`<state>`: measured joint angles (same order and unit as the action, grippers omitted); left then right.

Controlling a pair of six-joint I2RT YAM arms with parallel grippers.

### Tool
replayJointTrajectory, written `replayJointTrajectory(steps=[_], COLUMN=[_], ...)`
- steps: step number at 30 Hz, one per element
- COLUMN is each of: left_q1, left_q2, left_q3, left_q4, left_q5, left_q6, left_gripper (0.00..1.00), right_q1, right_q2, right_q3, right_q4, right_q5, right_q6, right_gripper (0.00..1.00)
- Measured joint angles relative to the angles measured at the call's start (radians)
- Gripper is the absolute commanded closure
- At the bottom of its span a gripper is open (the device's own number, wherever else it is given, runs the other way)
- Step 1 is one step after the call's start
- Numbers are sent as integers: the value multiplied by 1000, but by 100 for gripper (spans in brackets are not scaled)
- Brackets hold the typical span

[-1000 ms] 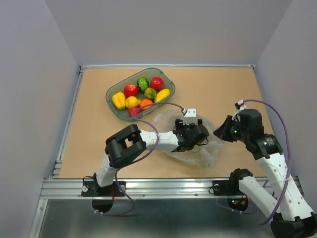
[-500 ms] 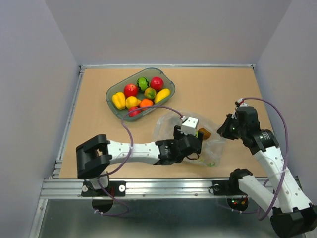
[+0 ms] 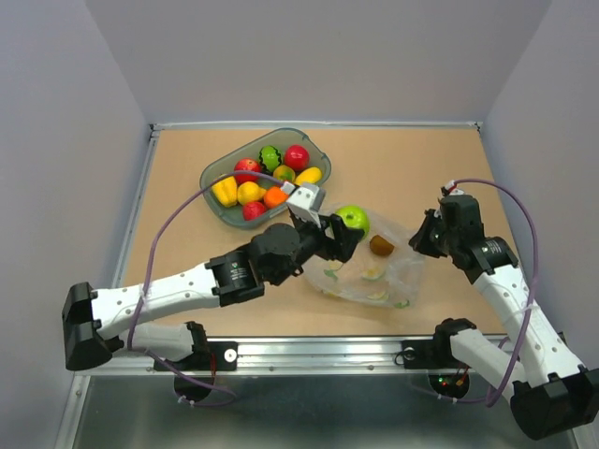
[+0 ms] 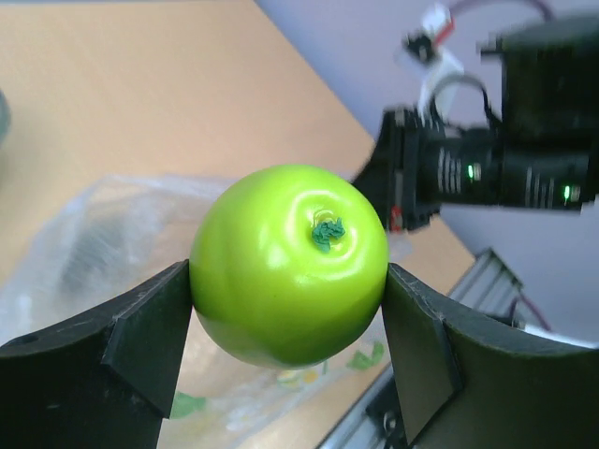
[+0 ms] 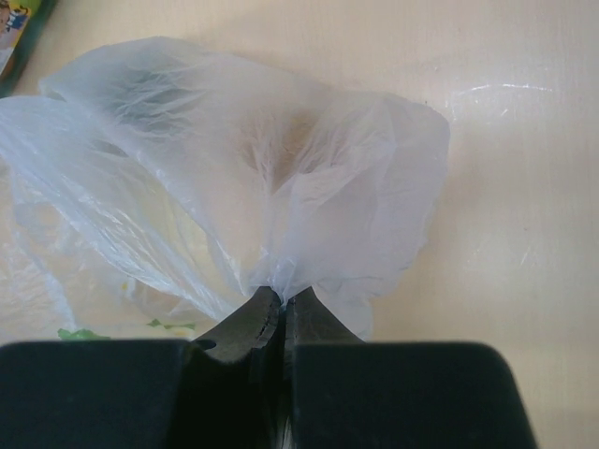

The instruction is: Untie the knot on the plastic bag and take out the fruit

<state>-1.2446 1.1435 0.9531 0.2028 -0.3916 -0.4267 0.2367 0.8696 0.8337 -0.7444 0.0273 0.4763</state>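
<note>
The left hand (image 3: 340, 232) grips the green apple (image 4: 290, 262) between both fingers, held over the plastic bag (image 3: 370, 281), which lies on the worktop (image 3: 421, 168) near the tray (image 3: 211, 192). The right hand (image 5: 281, 313) is pinched tight on the bag's right edge. A kiwi (image 3: 381, 245) sits in the bag.

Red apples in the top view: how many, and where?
3, all in the grey tray: one red apple near its left side, another red apple by its far edge, the third by its near edge. Others could hide beneath the pile.
</note>
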Motion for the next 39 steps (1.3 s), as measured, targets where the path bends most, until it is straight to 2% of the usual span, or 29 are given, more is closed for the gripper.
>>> replayJointTrajectory(steps=[5,12,14,19,21,23,24,28,31,39], left_q1=[211,529,649,825,860,885,894,900,899,899], left_q2=[-58,-23,29,224,306,391,434,525,538,475], left_q3=[36,44,44,99,138,184,206,256,279,271], left_q4=[-31,-85,-78,-66,-64,-64,-64,-79,-99,-105], left_q5=[50,101,136,182,193,202,208,229,237,259], left_q6=[17,52,67,107,117,126,130,134,132,124], left_gripper=[78,76,73,62,58,41,29,15,9,1], right_q1=[0,0,0,0,0,0,0,0,0,0], right_q2=[8,10,8,-5,-13,-24,-29,-43,-56,-77], right_q3=[-16,-16,-16,-16,-16,-16,-16,-16,-16,-16], right_q4=[20,36,42,48,49,49,50,49,49,48], right_q5=[11,19,19,18,13,2,-4,-37,-53,-79], right_q6=[14,27,30,45,49,55,56,65,71,74], right_gripper=[99,100,99,99,100,99,99,99,99,99])
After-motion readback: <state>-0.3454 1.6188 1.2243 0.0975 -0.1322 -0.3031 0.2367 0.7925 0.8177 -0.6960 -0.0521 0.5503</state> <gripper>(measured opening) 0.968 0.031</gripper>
